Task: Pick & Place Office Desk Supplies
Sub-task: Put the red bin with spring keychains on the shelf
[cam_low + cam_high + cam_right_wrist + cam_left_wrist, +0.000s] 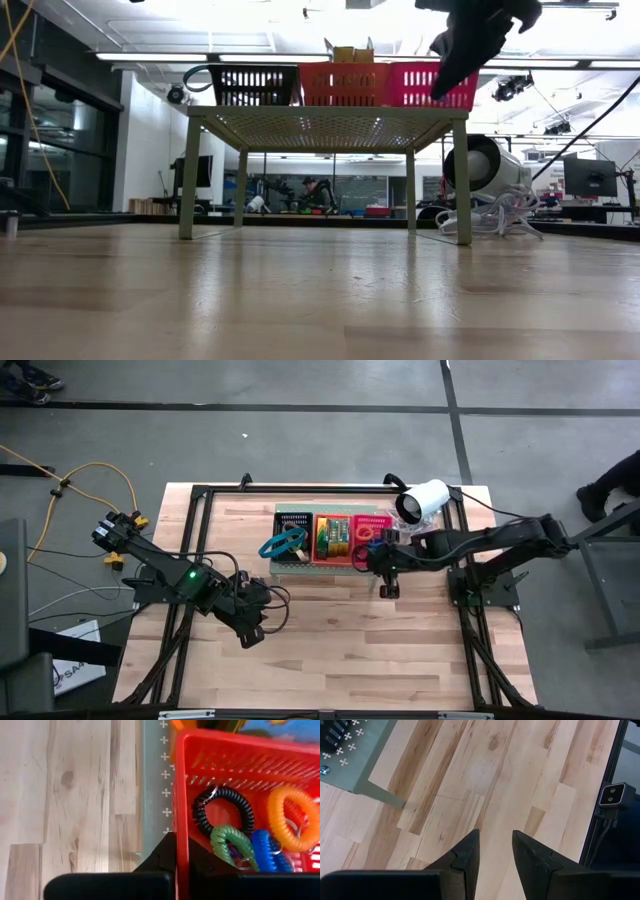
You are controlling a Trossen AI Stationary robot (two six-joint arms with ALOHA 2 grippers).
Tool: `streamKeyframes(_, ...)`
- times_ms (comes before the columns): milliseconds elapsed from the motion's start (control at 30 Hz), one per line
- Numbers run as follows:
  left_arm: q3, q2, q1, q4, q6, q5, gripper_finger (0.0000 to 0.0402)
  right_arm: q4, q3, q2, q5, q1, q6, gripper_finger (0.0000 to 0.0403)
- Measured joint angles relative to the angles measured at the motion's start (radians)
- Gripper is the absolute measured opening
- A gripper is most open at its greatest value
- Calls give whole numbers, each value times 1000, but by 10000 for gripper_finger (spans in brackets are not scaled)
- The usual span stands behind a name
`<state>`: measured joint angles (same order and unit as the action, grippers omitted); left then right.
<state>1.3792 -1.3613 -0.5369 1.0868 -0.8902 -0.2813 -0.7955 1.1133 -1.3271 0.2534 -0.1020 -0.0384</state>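
A pale green perforated stand point(300, 566) holds a black tray point(295, 520), a red tray point(322, 538) and a pink tray point(372, 522). Blue and teal loops point(283, 543) lie across the black tray. Green-labelled packs point(338, 536) sit in the red tray. The pink tray holds black point(222, 810), green point(229, 842), blue point(265, 851) and orange point(295, 817) coil rings. My right gripper point(377, 558) point(181, 842) is at the pink tray's near wall, shut on it. My left gripper point(250, 632) point(495, 834) hovers open over bare wood, near and left of the stand. My right gripper pinches the pink tray's near wall point(181, 820), close to the middle of that wall. One finger point(200, 857) is inside the tray and one point(160, 852) outside, coming from above and pointing down. The tray sits on the stand.
A white cylindrical device point(422, 500) and a cable bundle point(490, 215) lie right of the stand. Black frame rails point(455, 600) border the table. Open wood lies under the stand point(330, 125) and toward the near edge point(340, 660).
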Motion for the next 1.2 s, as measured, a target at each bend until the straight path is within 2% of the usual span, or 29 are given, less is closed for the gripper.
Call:
streamKeyframes(567, 0, 0, 0, 0, 0, 0, 111, 49, 0, -23, -26, 20, 19, 3)
streamKeyframes(1200, 0, 0, 0, 0, 0, 0, 111, 42, 0, -23, -72, 27, 180, 3)
